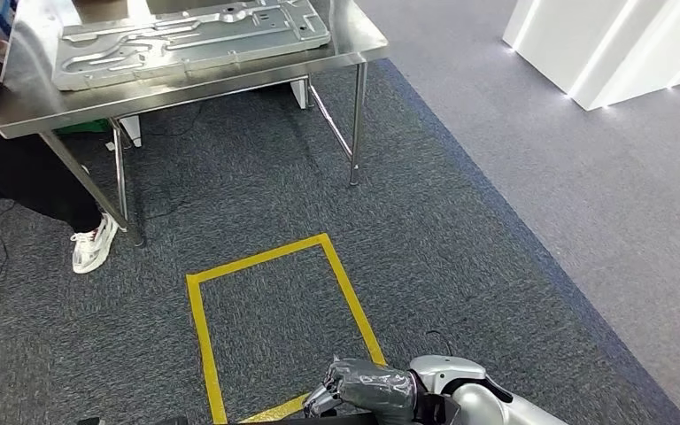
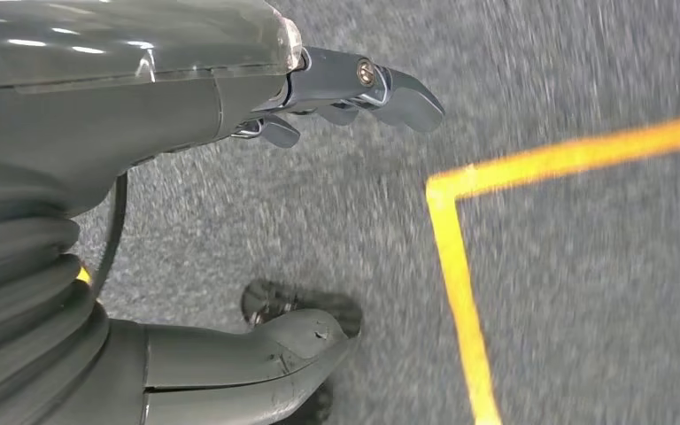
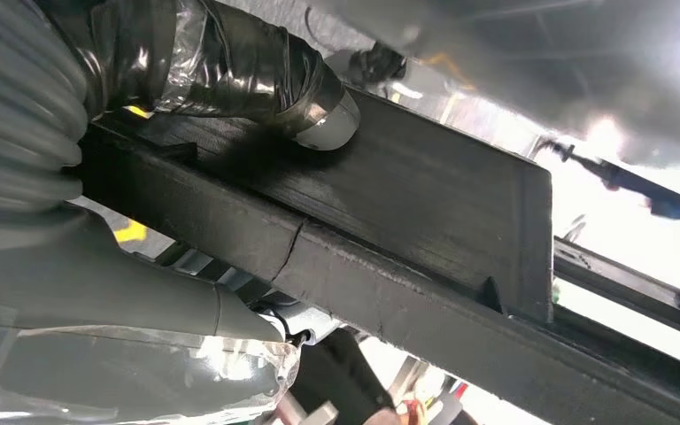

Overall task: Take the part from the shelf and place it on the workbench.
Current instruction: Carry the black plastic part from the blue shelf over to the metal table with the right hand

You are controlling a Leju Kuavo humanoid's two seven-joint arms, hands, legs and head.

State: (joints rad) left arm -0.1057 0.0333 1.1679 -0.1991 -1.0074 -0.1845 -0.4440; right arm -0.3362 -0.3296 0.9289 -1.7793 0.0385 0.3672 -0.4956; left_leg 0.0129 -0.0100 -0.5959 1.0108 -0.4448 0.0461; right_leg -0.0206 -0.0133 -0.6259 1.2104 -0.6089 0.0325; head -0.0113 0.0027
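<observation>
Head view looks down on a steel workbench standing well ahead of the robot, across grey carpet, with a yellow tape square on the floor between the two. A large stamped metal panel already lies on the workbench, and a person's leg and white shoe stand beside its near left leg.

From where I stand, the right hand sits low in front of the body, wrapped in tape, and it grips the dark part. The right wrist view shows it plainly: thumb pressed on one broad face, fingers under the other, the flat black piece running long and narrow away from the hand. So the part is in the right hand, well short of the workbench, on the near side of the tape square.

The left hand hangs over the carpet beside a corner of the tape, fingers apart and holding nothing.

I'd judge the carry is under way: the workbench lies straight ahead and a little left, and the robot must close that gap before setting the part down beside the panel.
</observation>
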